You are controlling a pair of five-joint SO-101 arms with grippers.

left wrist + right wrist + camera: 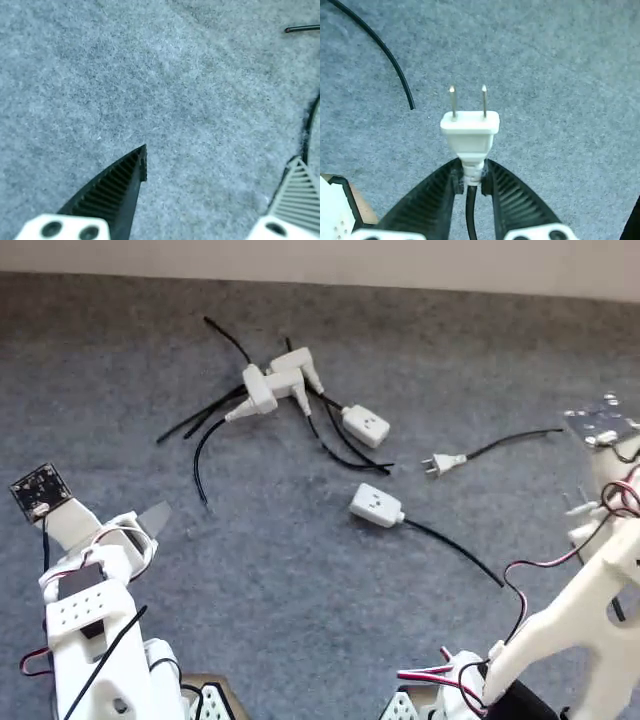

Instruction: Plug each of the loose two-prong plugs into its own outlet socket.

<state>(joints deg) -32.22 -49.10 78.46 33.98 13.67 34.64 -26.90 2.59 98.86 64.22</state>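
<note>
Right claw (pixel 472 174) is clamping the plug (pixel 470 131) by its neck, prongs leading, well right of the free socket (pixel 377 505), needing level, square alignment with its slots, while left claw (pixel 220 165) is gaping apart, well left of that socket.

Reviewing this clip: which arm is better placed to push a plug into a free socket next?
Right. The right gripper is shut on a plug behind its body, prongs pointing ahead. The left gripper is open over bare carpet, holding nothing. A free socket lies between the arms.
</note>
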